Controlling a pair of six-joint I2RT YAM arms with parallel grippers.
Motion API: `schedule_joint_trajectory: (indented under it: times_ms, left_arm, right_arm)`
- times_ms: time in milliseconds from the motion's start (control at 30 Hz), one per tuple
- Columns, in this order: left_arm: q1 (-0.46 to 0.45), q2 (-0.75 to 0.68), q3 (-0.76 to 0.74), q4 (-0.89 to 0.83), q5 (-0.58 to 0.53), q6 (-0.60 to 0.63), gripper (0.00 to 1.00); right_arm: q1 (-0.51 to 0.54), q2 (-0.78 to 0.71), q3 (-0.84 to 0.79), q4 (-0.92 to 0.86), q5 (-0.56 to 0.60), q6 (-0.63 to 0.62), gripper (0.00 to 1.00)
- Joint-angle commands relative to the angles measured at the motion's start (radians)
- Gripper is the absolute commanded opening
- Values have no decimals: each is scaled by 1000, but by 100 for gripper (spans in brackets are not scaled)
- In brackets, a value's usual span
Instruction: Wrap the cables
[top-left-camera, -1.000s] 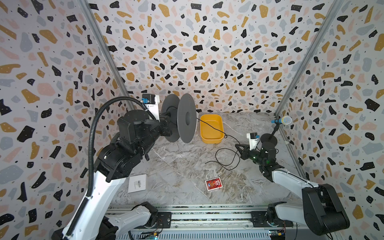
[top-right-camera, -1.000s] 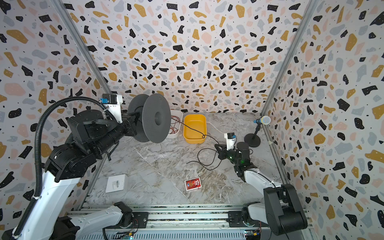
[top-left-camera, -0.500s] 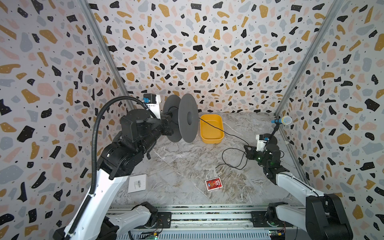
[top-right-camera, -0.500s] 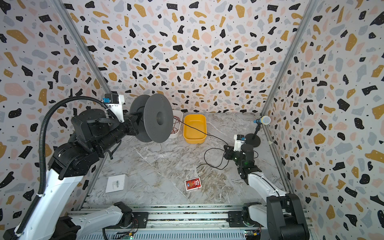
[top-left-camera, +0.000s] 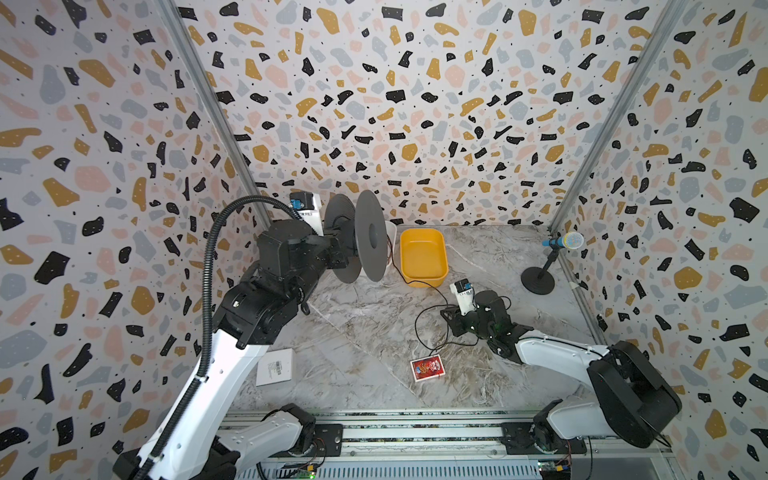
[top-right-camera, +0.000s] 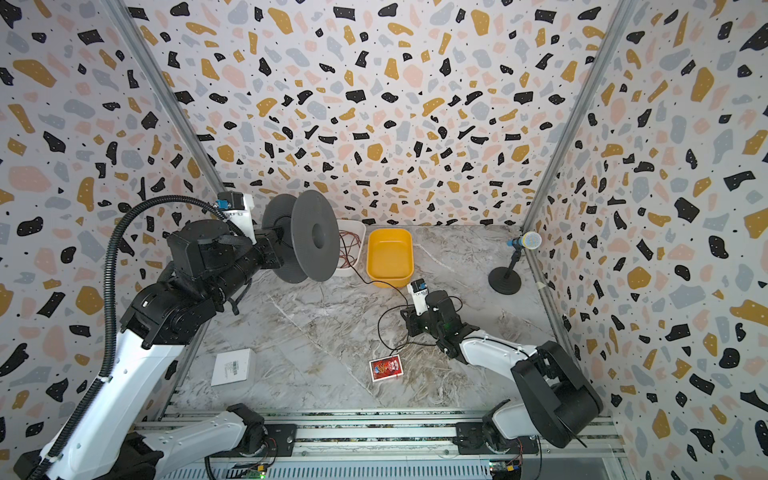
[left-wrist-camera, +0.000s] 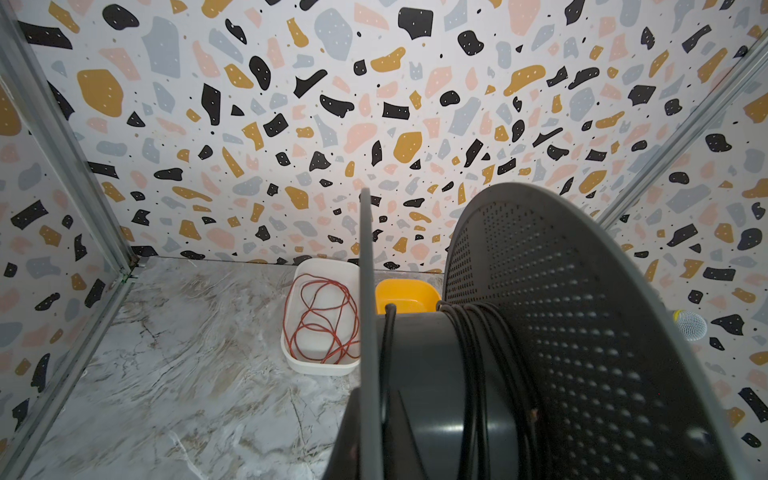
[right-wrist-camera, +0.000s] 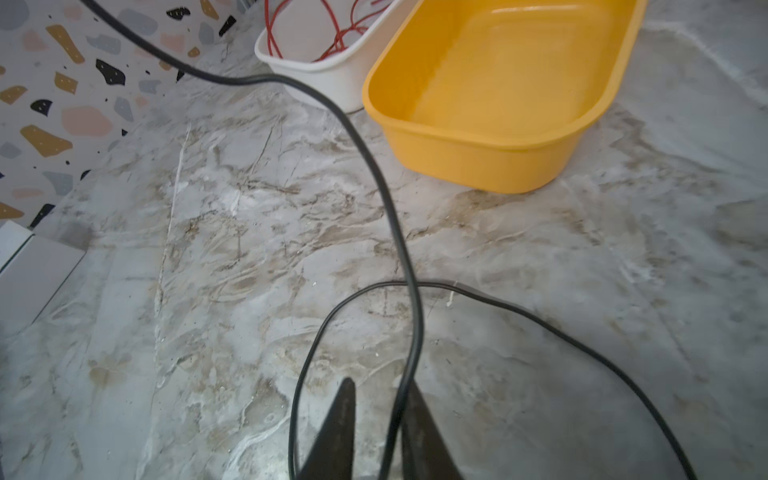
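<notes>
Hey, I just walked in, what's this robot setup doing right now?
It's winding a thin black cord onto a grey spool. The left pincer holds the spool raised off the table, with several turns around its hub. The right pincer sits low near the table, jaws slightly apart, the cord running between its fingers. Slack lies in loose loops near a red card pack, so plenty is left to wind.

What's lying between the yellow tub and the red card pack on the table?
Slack loops of the black cord, lying on the bare marble table between the yellow tub and the red card pack; both top views show it.
</notes>
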Motion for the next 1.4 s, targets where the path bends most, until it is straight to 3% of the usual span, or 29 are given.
schedule_joint_trajectory:
  times_ms: [0,100,400,633,900,1000,1200,1267,1367]
  left_arm:
    - [3,-47,-6,124,18,11,0]
    - [3,-53,-9,109,37,15,0]
    - [3,-93,-38,111,64,8,0]
    - [4,-95,-56,113,98,-8,0]
    - [3,-95,-56,118,121,-22,0]
    - [4,-96,-60,117,125,-22,0]
    - [3,-96,-56,109,120,-18,0]
    - [4,-93,-51,102,116,-13,0]
    - [4,-88,-57,102,97,-3,0]
  right_arm:
    - [12,16,52,-17,-19,-36,34]
    - [20,21,77,-18,-25,-38,48]
    - [93,5,151,50,-8,-93,77]
    - [158,42,164,300,-30,-148,84]
    - [165,236,259,567,-77,-143,84]
    - [169,296,297,617,-85,-132,82]
    - [180,412,356,705,-110,-82,67]
    - [196,434,363,715,-96,-77,53]
    - [223,446,365,699,-69,-68,16]
